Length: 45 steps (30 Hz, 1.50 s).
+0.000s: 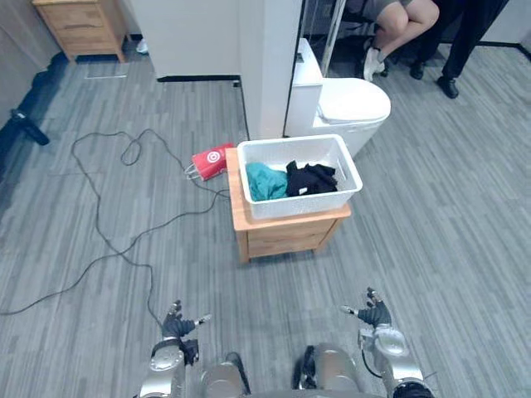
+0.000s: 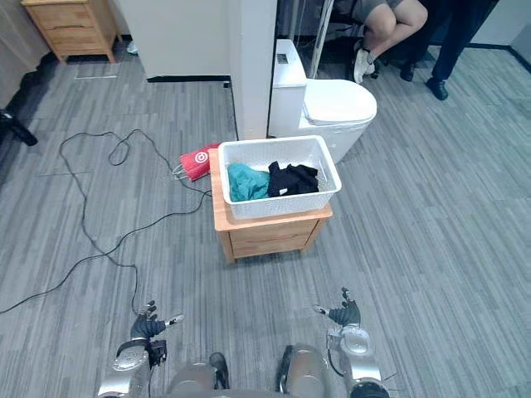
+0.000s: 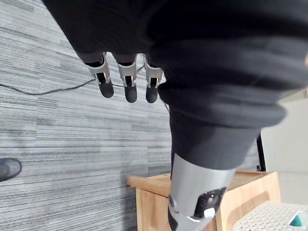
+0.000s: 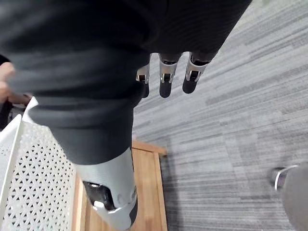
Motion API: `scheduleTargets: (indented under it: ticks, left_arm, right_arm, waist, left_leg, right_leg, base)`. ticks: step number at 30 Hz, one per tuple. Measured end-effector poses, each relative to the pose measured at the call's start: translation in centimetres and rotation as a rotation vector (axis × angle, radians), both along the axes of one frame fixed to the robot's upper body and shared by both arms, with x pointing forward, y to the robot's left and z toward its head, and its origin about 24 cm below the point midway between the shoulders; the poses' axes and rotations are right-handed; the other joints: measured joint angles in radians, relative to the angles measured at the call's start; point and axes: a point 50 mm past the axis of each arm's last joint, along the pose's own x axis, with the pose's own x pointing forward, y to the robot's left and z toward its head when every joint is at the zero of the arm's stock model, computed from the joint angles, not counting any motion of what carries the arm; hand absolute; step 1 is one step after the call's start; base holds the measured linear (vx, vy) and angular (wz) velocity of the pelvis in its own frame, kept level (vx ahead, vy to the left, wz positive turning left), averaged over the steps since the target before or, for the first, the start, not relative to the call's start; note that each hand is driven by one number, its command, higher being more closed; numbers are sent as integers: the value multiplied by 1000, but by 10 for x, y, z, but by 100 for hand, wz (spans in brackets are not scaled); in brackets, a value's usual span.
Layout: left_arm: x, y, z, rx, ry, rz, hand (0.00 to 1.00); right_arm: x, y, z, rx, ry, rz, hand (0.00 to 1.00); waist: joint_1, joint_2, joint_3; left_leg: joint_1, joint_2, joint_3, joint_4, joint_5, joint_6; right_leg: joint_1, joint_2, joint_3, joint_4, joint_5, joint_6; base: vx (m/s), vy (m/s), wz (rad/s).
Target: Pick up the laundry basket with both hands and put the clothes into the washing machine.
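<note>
Left hand (image 1: 177,325), right hand (image 1: 375,315), both straight-fingered

A white ceramic toilet (image 1: 355,101) is standing just behind a low light-wood side table (image 1: 286,235), a flat red bag (image 1: 212,159) is lying beside the table on the grey floor, and a seated person's legs (image 1: 404,21) are showing beyond.

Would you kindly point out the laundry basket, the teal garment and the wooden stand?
laundry basket (image 1: 303,204): left eye view, front wall.
teal garment (image 1: 265,181): left eye view, its middle.
wooden stand (image 1: 282,238): left eye view, front panel.
</note>
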Motion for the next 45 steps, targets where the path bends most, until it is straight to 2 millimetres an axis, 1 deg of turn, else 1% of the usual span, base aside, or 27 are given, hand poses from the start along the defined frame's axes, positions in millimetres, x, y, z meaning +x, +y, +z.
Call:
scheduleTargets:
  ticks: [1, 2, 3, 4, 5, 6, 7, 8, 9, 10, 11, 12, 13, 15, 16, 17, 19, 21, 24, 27, 30, 33, 36, 38, 40, 42, 45]
  left_arm:
    - [-2, 1, -1, 3, 9, 1, 0]
    - [-8, 6, -3, 16, 30, 6, 0]
    - [-11, 0, -8, -8, 54, 12, 0]
    - [-14, -3, -10, -16, 61, 11, 0]
    - [-17, -9, -13, -33, 69, 16, 0]
    - [-18, -11, -14, -42, 70, 17, 0]
    - [-18, -15, -14, -55, 68, 24, 0]
    - [-18, -21, -15, -77, 62, 41, 0]
    - [-20, -23, -16, -88, 63, 50, 0]
    - [-26, -28, -19, -105, 76, 56, 0]
    - [-28, -30, -20, -112, 81, 56, 0]
    - [-27, -31, -19, -114, 78, 56, 0]
    - [-23, -31, -17, -113, 60, 54, 0]
    - [-22, -31, -17, -115, 56, 52, 0]
    - [-22, -32, -17, -119, 57, 50, 0]
    - [-22, -30, -17, -118, 60, 43, 0]
    - [-22, -28, -16, -114, 54, 40, 0]
    - [-21, -26, -14, -107, 47, 37, 0]
    - [-14, -20, -8, -84, 11, 30, 0]
    - [-7, -9, 1, -48, -29, 29, 0]
    - [3, -5, 11, -29, -93, 44, 0]
    - [27, -6, 25, -42, -184, 70, 0]
    - [64, -13, 47, -43, -292, 49, 0]
    - [102, -24, 74, -30, -400, -2, 0]
    - [122, -28, 93, -10, -466, -25, 0]
    - [151, -34, 124, 18, -565, -38, 0]
    - [174, -43, 151, 46, -636, -58, 0]
  right_arm:
    - [-1, -1, -1, -2, 4, -2, 0]
    - [-11, -3, -6, -4, 34, -9, 0]
    - [-14, -9, -7, -19, 53, -9, 0]
    - [-13, -10, -7, -22, 57, -9, 0]
    - [-13, -14, -6, -33, 57, -10, 0]
    - [-13, -15, -6, -35, 57, -12, 0]
    - [-14, -15, -7, -32, 62, -13, 0]
    - [-19, -16, -7, -36, 67, -16, 0]
    - [-21, -16, -6, -38, 63, -17, 0]
    - [-23, -16, -4, -40, 48, -17, 0]
    - [-20, -15, 0, -37, 22, -22, 0]
    - [-19, -15, 1, -36, 11, -27, 0]
    - [-16, -15, 4, -28, -8, -40, 0]
    - [-14, -17, 6, -31, -18, -53, 0]
    - [-13, -18, 7, -30, -21, -57, 0]
    - [-12, -16, 6, -19, -23, -67, 0]
    - [-12, -16, 8, -19, -34, -72, 0]
    - [-12, -19, 9, -27, -37, -75, 0]
    - [-5, -24, 14, -46, -56, -67, 0]
    - [14, -37, 33, -119, -126, -37, 0]
    - [41, -55, 63, -225, -234, -20, 0]
    - [66, -63, 89, -323, -306, 27, 0]
    - [102, -52, 117, -361, -393, 103, 0]
    - [131, -37, 139, -385, -443, 174, 0]
    - [147, -27, 155, -394, -483, 206, 0]
    - [169, -19, 180, -422, -535, 203, 0]
    - [184, -20, 200, -446, -557, 183, 0]
  waist:
    - [0, -11, -5]
    - [-4, -51, -21]
    - [-6, -25, -19]
    - [-5, -9, -24]
    - [-6, 16, -23]
    - [-1, 26, -22]
    - [0, 34, -17]
    - [2, 54, -7]
    - [3, 63, -5]
    - [13, 60, -2]
    - [25, 58, -8]
    - [29, 43, -11]
    - [33, 47, -18]
    - [31, 48, -20]
    - [35, 51, -21]
    - [39, 44, -21]
    - [33, 31, -29]
    - [32, 30, -35]
    - [32, 34, -43]
    - [33, 35, -43]
    - [31, 37, -42]
    - [31, 45, -38]
    - [30, 59, -2]
    - [31, 66, 38]
    - [32, 66, 58]
    - [30, 66, 102]
    - [30, 68, 136]
  left_leg:
    - [13, -8, -2, -3, -9, -16]
    - [52, -37, -18, -2, -47, -73]
    - [80, -20, -39, -3, -65, -93]
    - [81, -4, -40, 2, -60, -102]
    - [85, 16, -41, 27, -66, -111]
    - [75, 31, -42, 63, -69, -116]
    - [15, 66, -65, 221, -71, -122]
    - [-65, 129, -92, 451, -45, -145]
    - [-101, 163, -104, 555, -14, -146]
    - [-164, 208, -110, 700, -36, -124]
    - [-200, 203, -104, 724, -53, -106]
    - [-217, 198, -90, 702, -62, -91]
    - [-247, 179, -74, 616, -84, -86]
    - [-249, 134, -67, 385, -80, -89]
    - [-232, 109, -75, 240, -59, -98]
    - [-191, 70, -85, 103, 47, -78]
    - [-158, 35, -80, 52, 57, -73]
    - [-110, -8, -65, -12, 66, -59]
    - [-105, -34, -65, -60, 79, -48]
    - [-110, -52, -67, -81, 84, -44]
    - [-125, -64, -73, -110, 99, -34]
    - [-167, -71, -90, -133, 127, -28]
    - [-199, -75, -96, -167, 164, -21]
    - [-230, -76, -97, -167, 181, -13]
    - [-256, -77, -98, -167, 192, -12]
    - [-284, -78, -97, -167, 206, -3]
    - [-307, -79, -97, -168, 221, 1]
  right_leg:
    - [4, 5, 10, -87, 67, -3]
    - [6, -6, 61, -165, 282, -22]
    - [14, 12, 67, -128, 312, -65]
    - [12, 23, 68, -118, 301, -73]
    - [15, 43, 69, -103, 246, -72]
    - [16, 52, 70, -97, 224, -77]
    - [36, 61, 56, -91, 192, -85]
    - [90, 91, 42, -104, 172, -96]
    - [117, 110, 41, -110, 161, -105]
    - [156, 132, 52, -115, 142, -121]
    - [171, 132, 65, -122, 135, -131]
    - [174, 132, 73, -133, 133, -128]
    - [192, 129, 80, -155, 139, -133]
    - [194, 124, 85, -165, 150, -111]
    - [194, 124, 94, -169, 151, -105]
    - [198, 117, 114, -173, 146, -77]
    - [223, 90, 111, -205, 150, -60]
    - [245, 63, 118, -227, 143, -35]
    - [241, 47, 117, -248, 147, -21]
    - [226, 41, 116, -259, 150, -16]
    - [205, 37, 112, -273, 156, -10]
    - [166, 34, 103, -274, 169, -10]
    - [122, 35, 103, -280, 198, -14]
    - [93, 34, 104, -283, 219, -18]
    - [66, 34, 107, -284, 236, -22]
    - [36, 30, 110, -284, 254, -22]
    - [12, 26, 113, -285, 270, -21]
  base:
    - [391, -135, 29]
    - [420, -168, 23]
    - [404, -161, 13]
    - [368, -166, -15]
    - [249, -124, -22]
    - [289, -186, -17]
    - [263, -185, 0]
    - [270, -181, 5]
    - [279, -142, -13]
    - [282, -82, -35]
    - [249, -63, -41]
    - [288, -30, -32]
    - [271, 15, -19]
    - [233, 58, -17]
    - [223, 131, -38]
    - [277, 161, -26]
    - [246, 150, -2]
    - [162, 118, 1]
    - [107, 75, 5]
    - [66, 46, 0]
    - [16, 29, 4]
    - [-10, 1, 10]
    - [-89, 15, 1]
    - [-149, 32, 0]
    - [-140, 37, -2]
    - [-180, 47, -4]
    - [-122, 27, -1]
